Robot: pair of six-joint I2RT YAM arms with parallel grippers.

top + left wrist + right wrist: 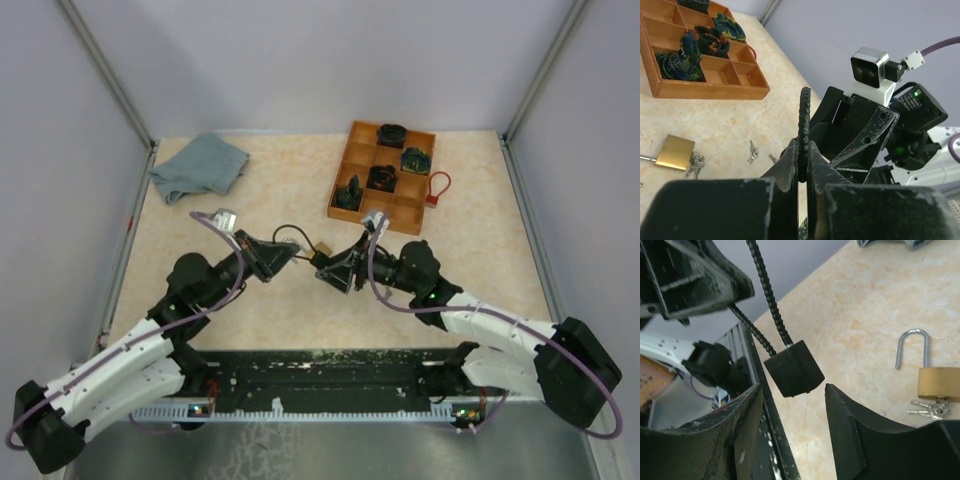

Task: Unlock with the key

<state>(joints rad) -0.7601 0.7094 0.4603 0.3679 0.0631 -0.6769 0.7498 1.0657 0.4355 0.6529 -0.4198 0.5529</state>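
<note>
My left gripper (288, 258) (804, 146) is shut on the black beaded cable (804, 117) of a cable lock and holds it up above the table. The cable's black lock body (794, 368) hangs between the fingers of my open right gripper (792, 390) (326, 268), touching neither. A brass padlock (939, 382) (675, 152) lies on the table with its shackle swung open and a bunch of keys (927, 409) (694, 163) at its base. It shows between the two grippers in the top view (322, 247). A second small pair of keys (752, 151) lies loose nearby.
A wooden compartment tray (338, 186) (710, 91) with several rolled-up dark patterned cloths stands at the back right. A red loop (438, 187) lies beside it. A blue-grey cloth (200, 165) lies at the back left. A black rail (330, 380) runs along the near edge.
</note>
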